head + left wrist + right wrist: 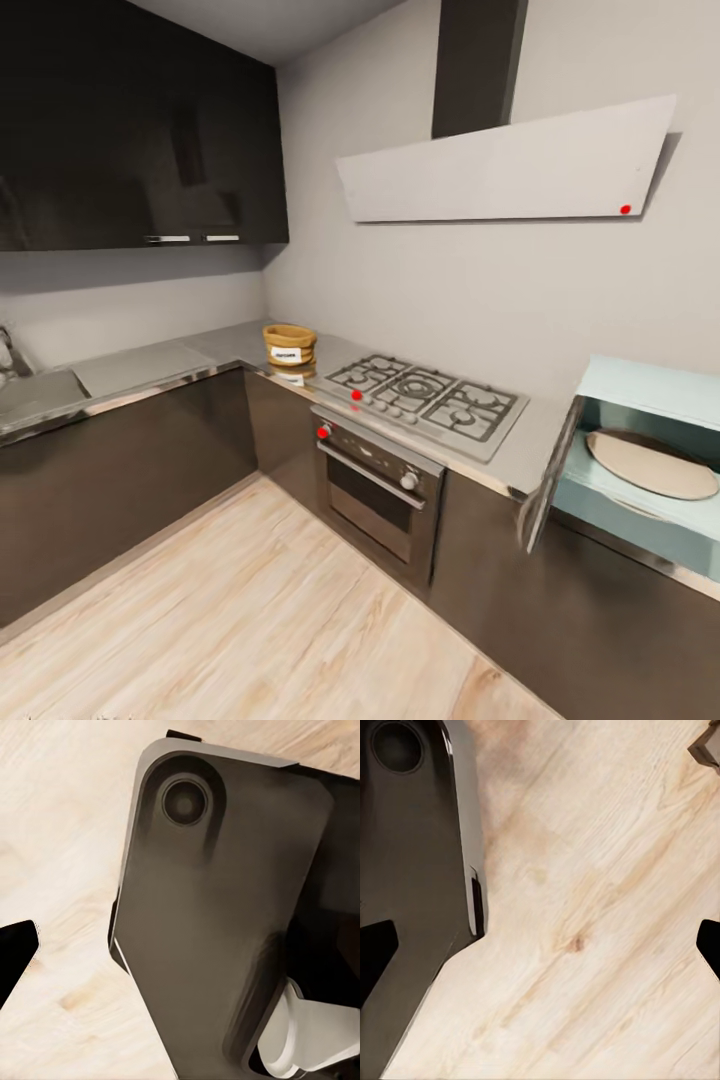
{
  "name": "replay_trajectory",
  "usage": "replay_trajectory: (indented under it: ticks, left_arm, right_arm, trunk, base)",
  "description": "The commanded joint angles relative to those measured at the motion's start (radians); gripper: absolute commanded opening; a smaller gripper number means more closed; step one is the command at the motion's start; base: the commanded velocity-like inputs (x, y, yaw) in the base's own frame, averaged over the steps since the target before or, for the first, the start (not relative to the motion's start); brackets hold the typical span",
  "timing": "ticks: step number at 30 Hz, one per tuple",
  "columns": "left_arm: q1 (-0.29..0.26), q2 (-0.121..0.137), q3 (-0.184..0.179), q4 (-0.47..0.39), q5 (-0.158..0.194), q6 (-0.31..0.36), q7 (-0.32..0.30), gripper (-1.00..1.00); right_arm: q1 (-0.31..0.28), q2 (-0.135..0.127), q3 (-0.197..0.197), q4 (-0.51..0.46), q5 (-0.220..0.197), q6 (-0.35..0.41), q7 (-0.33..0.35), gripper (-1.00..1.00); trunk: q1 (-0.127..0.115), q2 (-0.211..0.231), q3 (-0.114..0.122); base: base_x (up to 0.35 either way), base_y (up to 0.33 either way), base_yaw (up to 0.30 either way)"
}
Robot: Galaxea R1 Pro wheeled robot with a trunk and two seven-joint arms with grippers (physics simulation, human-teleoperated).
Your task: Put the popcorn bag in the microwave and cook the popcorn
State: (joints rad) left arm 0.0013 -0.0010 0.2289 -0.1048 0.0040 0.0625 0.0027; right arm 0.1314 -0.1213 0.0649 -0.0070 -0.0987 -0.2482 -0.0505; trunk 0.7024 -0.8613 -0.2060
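**kettle_fan:** Kitchen's the usual dark glossy cabinets (130,130) and pale grey walls, with light wood plank floor (260,620) below. Long reflective grey bench (150,368) wraps the corner. White slanted hood (500,170) hangs over a steel gas hob (425,395), and a black-and-steel oven (375,485) sits under that. Far right on the bench is the small pale blue microwave (650,470), door already swung open and a beige round turntable plate (650,465) visible inside.

**servo_dad:** And the popcorn?

**kettle_fan:** Small tan-brown paper popcorn bag (289,344) with a rolled rim and white label, upright on the bench in the corner, just beside the hob, well apart from the microwave. Nobody's touched it yet, so I'd say we're at the approach stage.

**servo_dad:** Pincers?

**kettle_fan:** Both wrist cams just look down at the floor past the robot's dark base. Right pincer (540,945) has its dark fingertips (375,952) at opposite edges of the frame, so spread wide, nothing in it. Left one, I see one dark tip (15,952) and that's it; can't tell.

**servo_dad:** Grip advice?

**kettle_fan:** My guess is it's light and soft, and it crumples easily. I'd pinch gently across the sides below the rolled rim and keep it upright so nothing spills.
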Motion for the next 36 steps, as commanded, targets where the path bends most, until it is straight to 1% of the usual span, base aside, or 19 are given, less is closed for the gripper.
replay_trajectory:
  ticks: [1,3,9,11,13,19,23,26,36]
  left_arm:
    - [0.0,0.0,0.003,-0.003,0.001,0.006,0.0,1.0]
    - [0.0,0.005,0.003,-0.003,0.001,0.009,0.0,1.0]
    - [0.0,0.033,0.003,-0.003,0.001,0.02,0.0,1.0]
    - [0.0,0.058,0.002,-0.003,0.001,0.021,0.0,1.0]
    - [0.0,0.073,0.001,-0.003,0.001,0.022,0.0,1.0]
    - [0.0,0.083,0.0,0.013,0.001,0.023,0.0,1.0]
    - [0.0,0.106,-0.001,0.018,0.001,0.023,-0.001,1.0]
    - [0.0,0.113,-0.001,0.02,0.001,0.023,-0.001,1.0]
    - [0.0,0.116,-0.002,0.025,0.001,0.023,-0.001,1.0]
  right_arm:
    - [0.0,0.0,0.007,-0.001,-0.01,-0.003,-0.002,1.0]
    - [0.0,0.0,0.007,0.0,-0.01,-0.003,-0.002,1.0]
    - [0.0,0.0,0.009,-0.001,-0.01,-0.003,-0.002,1.0]
    - [0.0,0.0,0.009,-0.001,-0.01,-0.003,-0.002,1.0]
    - [0.0,0.0,0.009,-0.001,-0.01,-0.003,-0.002,1.0]
    - [0.0,0.0,0.009,-0.001,-0.01,-0.003,-0.002,1.0]
    - [0.0,0.0,0.009,0.0,-0.01,-0.003,-0.002,1.0]
    - [0.0,0.0,0.009,0.0,-0.01,-0.003,-0.002,1.0]
    - [0.0,0.0,0.01,-0.001,-0.01,-0.002,-0.002,1.0]
  trunk:
    - [0.001,-0.001,-0.001]
    - [0.001,-0.001,-0.001]
    - [0.001,-0.001,-0.001]
    - [0.001,-0.001,-0.001]
    - [0.001,-0.001,-0.001]
    - [0.001,-0.001,-0.001]
    - [0.001,-0.001,-0.001]
    - [0.001,-0.001,-0.001]
    - [0.001,-0.001,-0.001]
  base:
    - [0.211,0.245,0.25]
    - [0.232,0.23,0.252]
    - [0.249,0.214,0.253]
    - [0.284,0.164,0.253]
    - [0.295,0.143,0.251]
    - [0.302,0.131,0.205]
    - [0.3,0.135,0.179]
    - [0.282,0.176,0.114]
    - [0.271,0.193,0.011]
